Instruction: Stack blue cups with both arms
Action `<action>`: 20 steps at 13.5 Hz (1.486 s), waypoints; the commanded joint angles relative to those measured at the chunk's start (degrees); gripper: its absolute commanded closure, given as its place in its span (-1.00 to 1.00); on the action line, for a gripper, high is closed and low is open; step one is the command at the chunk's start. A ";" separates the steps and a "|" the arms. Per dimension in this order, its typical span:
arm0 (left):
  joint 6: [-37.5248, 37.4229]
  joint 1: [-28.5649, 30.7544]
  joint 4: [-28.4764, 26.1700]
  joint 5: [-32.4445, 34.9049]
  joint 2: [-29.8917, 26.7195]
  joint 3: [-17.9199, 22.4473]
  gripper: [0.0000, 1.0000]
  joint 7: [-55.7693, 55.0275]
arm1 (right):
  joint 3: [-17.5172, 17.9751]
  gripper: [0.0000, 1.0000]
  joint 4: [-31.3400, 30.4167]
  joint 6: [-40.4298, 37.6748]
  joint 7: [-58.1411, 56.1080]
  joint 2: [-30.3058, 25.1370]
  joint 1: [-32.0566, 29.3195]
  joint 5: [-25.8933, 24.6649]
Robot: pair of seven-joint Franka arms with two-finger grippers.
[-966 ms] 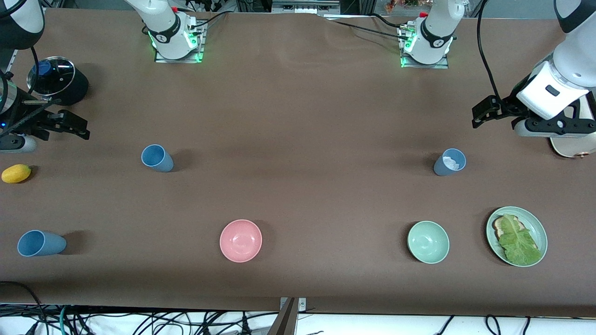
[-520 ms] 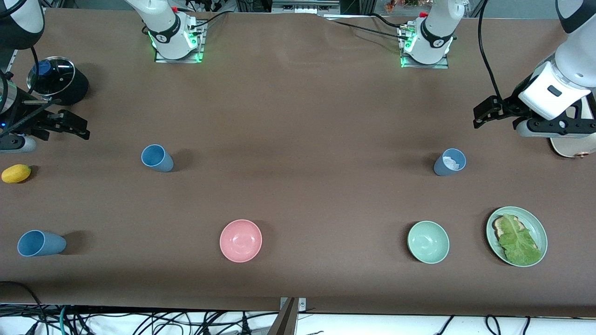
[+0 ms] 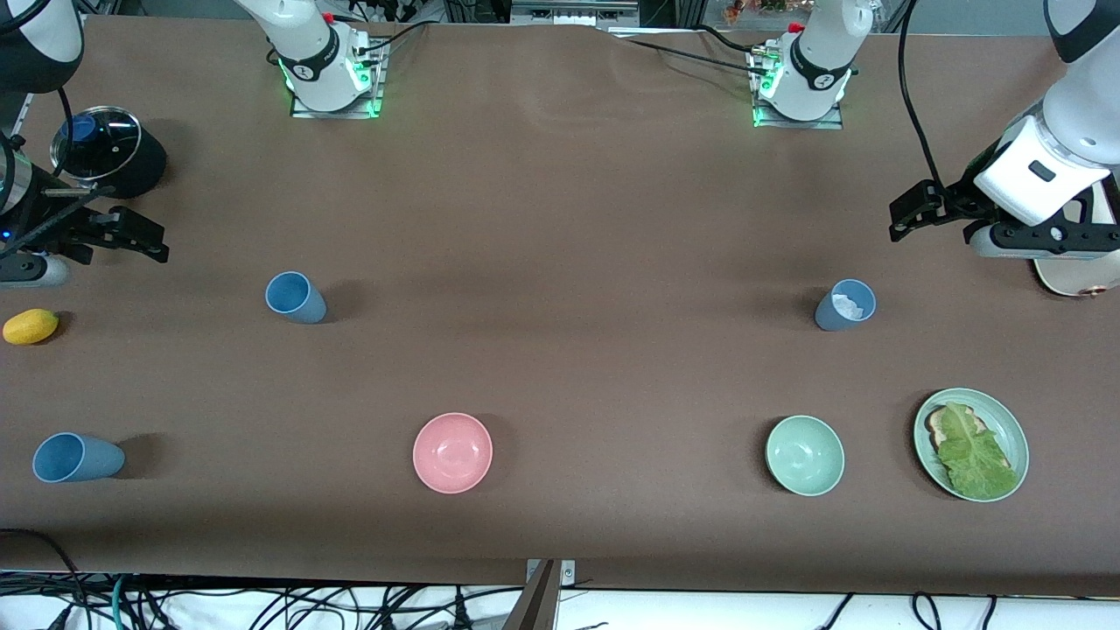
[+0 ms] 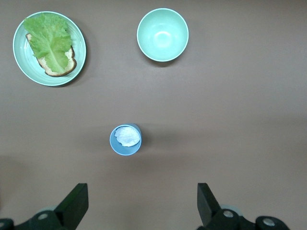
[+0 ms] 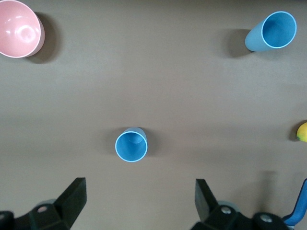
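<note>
Black two-finger left gripper (image 4: 139, 206) spread wide and empty, hanging above the brown matte tabletop (image 3: 560, 262) at the left arm's end, touching nothing; in the left wrist view, one dark finger (image 4: 74, 205) to each side of a paler grey-blue tapered cup (image 4: 125, 140) standing upright well below. Same cup in the front view (image 3: 845, 305), with a small white lump inside. Black right gripper (image 5: 139, 203) likewise wide apart and empty, over the table at the right arm's end, beside a black pot with a glass lid (image 3: 107, 150). Bright blue handleless cup (image 3: 295, 297) upright below it, smooth and matte, mouth round and empty (image 5: 131, 145). Second bright blue cup (image 3: 76, 458) nearer the front camera at the right arm's end, standing upright, open mouth showing in the right wrist view (image 5: 271, 31). Glossy pink round bowl (image 3: 452, 452) and mint-green round bowl (image 3: 804, 455) both near the front edge, well apart. Pale green plate (image 3: 1013, 432) beside the mint bowl, carrying toast under a crinkled lettuce leaf (image 3: 973, 454). Small yellow lemon-like fruit (image 3: 31, 325) at the table's edge near the right gripper.
</note>
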 commanded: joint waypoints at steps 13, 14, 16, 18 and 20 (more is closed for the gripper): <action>-0.59 0.49 1.14 -0.91 2.71 -0.07 -1.00 0.65 | 0.11 -1.00 0.02 0.09 0.82 -0.12 0.08 -0.22; -1.20 1.02 0.96 -0.82 4.20 0.19 -1.00 0.48 | 0.11 -1.00 0.02 0.09 0.82 -0.12 0.08 -0.22; -2.18 2.51 0.70 -0.47 7.54 0.46 -1.00 0.83 | 0.11 -1.00 0.02 0.09 0.82 -0.12 0.08 -0.22; -0.35 5.07 0.96 2.59 10.88 0.37 -1.00 5.89 | 0.11 -1.00 0.02 0.00 0.82 -0.12 0.08 -0.22; 2.74 6.03 0.09 5.76 13.44 0.37 -1.00 8.47 | 0.11 -1.00 0.02 0.00 0.82 -0.12 0.08 -0.22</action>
